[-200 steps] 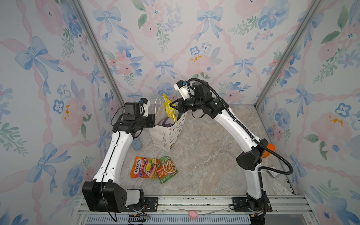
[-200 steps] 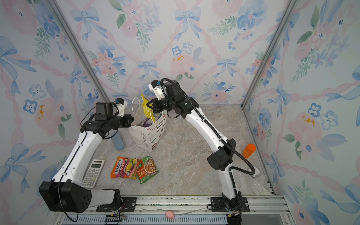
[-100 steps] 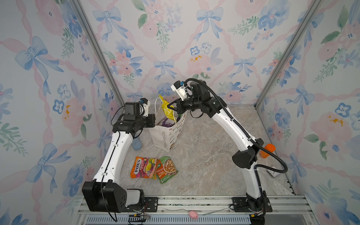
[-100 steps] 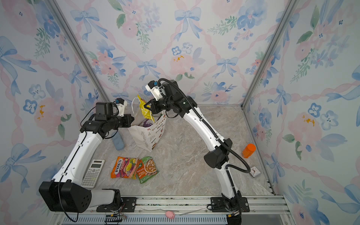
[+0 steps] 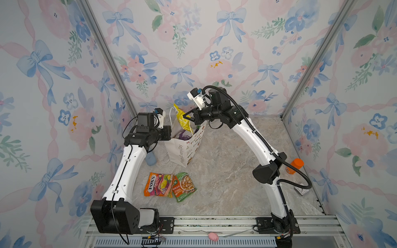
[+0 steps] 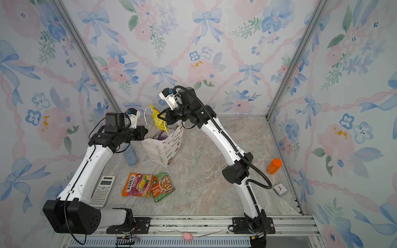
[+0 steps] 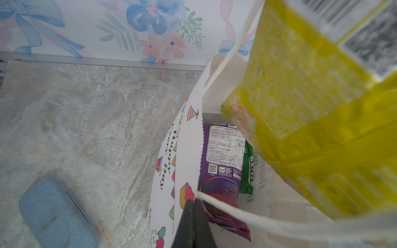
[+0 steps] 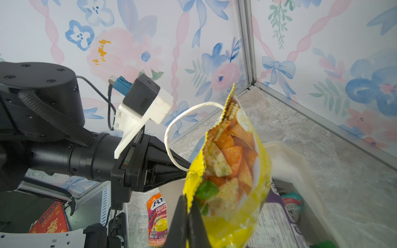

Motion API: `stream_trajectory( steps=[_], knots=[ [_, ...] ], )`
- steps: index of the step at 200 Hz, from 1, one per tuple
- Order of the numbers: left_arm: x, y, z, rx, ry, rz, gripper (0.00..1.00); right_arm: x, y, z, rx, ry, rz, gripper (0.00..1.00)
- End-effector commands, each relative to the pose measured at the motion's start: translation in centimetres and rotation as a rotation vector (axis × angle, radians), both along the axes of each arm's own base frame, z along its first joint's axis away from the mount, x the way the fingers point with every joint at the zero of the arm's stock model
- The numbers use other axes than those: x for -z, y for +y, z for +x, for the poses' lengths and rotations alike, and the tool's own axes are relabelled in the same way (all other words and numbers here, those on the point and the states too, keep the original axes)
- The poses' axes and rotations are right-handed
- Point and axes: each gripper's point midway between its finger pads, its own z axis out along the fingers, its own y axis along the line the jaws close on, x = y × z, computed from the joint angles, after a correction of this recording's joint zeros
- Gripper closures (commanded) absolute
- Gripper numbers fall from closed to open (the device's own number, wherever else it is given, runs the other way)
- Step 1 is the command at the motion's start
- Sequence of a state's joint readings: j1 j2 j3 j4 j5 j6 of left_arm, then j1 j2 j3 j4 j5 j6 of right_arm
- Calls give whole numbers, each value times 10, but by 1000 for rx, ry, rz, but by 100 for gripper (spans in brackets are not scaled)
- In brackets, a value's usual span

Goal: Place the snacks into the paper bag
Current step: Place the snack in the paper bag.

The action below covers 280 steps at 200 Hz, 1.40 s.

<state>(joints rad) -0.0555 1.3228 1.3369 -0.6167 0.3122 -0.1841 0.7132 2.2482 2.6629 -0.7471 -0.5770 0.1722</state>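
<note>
Yellow packet [image 8: 232,171] is pinched edgewise in the right tool [image 8: 187,203] over the paper bag [image 5: 182,150] (rim clamped by the left tool [image 7: 191,204] so the mouth is held open).

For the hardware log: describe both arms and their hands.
The left arm and right arm have white links, black joints and black base housings. A ribbed black cable runs along the right arm. The left hand and right hand are slim, black and tapered; a white bracket behind each carries a black camera with blue plug.
</note>
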Motion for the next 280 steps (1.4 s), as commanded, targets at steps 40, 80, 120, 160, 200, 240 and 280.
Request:
stream_trajectory(
  steps=[40, 80, 120, 160, 200, 240, 280],
  knots=[
    [-14, -2, -2, 12, -31, -17, 100, -15, -9, 11, 4, -30, 43, 100],
    [-13, -2, -2, 11, -30, -16, 100, -29, -10, 12, 1, -60, 74, 100],
    [-13, -2, -3, 13, -31, -15, 100, -26, -11, 11, -7, -49, 69, 100],
    [-13, -2, -3, 14, -31, -14, 100, -6, -10, 9, -19, -13, 26, 100],
    [-13, -2, -3, 13, -30, -15, 100, 7, -12, 7, -26, 6, -5, 100],
    [-13, -2, -3, 13, -30, -16, 100, 16, -12, 6, -30, 27, -18, 100],
    [-13, -2, -2, 14, -30, -16, 100, 22, -15, 7, -19, 43, -25, 100]
  ],
)
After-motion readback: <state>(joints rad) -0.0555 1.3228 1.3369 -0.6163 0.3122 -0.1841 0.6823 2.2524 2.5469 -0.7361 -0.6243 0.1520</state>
